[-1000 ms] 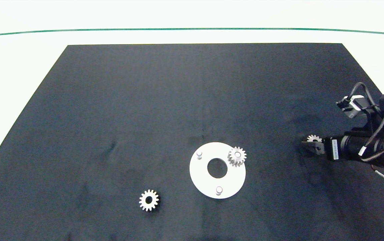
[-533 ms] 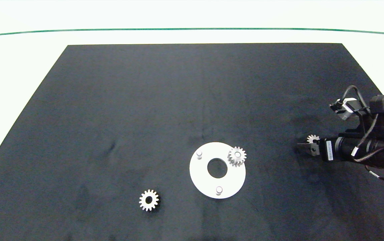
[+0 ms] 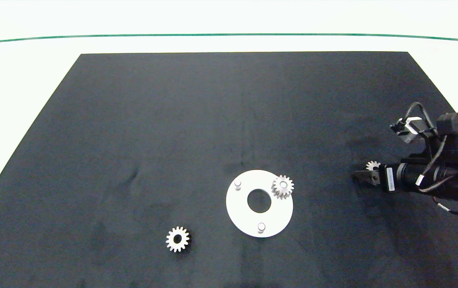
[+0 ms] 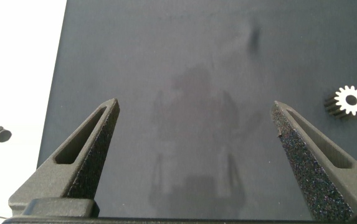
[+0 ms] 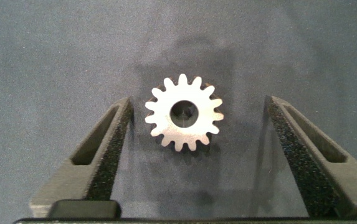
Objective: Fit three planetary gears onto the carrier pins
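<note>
Right arm shifted slightly further in over the mat since a second ago; the gears and disc lie as before.

Right gripper (image 3: 357,176) sits at the black mat's (image 3: 173,120) right side, fingers apart around a loose gear (image 5: 184,114), not touching it; only the right wrist view shows this gap. Head view alone shows the white disc (image 3: 241,216) with one gear (image 3: 282,187) seated on a pin and two bare pins (image 3: 237,184) (image 3: 261,227). Third gear (image 3: 177,239) lies on the mat left of the disc, also seen beside the open-fingered left gripper (image 4: 197,127).
</note>
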Robot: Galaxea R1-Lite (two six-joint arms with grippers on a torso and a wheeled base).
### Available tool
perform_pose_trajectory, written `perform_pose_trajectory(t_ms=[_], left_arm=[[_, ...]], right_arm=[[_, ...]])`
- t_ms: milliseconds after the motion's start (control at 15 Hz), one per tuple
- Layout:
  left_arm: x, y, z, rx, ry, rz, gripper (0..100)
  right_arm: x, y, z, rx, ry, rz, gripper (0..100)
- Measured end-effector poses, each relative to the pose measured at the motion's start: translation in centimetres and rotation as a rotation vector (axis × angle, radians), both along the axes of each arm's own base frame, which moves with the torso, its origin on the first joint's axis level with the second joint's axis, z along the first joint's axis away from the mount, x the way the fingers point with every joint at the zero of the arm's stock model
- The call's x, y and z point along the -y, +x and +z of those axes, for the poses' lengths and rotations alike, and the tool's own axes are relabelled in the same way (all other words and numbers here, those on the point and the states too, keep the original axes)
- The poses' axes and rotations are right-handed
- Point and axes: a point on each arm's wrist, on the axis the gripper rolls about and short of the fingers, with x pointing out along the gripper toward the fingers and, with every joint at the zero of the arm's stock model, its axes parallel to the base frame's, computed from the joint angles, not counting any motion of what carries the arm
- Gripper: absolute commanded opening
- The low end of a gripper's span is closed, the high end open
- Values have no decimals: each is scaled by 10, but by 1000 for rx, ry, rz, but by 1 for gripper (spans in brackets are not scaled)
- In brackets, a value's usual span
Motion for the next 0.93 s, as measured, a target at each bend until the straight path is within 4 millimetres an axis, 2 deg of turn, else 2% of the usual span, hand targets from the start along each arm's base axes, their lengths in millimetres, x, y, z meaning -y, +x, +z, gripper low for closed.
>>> perform_pose_trajectory(t_ms=[933], left_arm=[[0, 0, 0, 2, 0, 1, 100]], right_arm=[[0, 2, -1, -2, 4, 1, 55]])
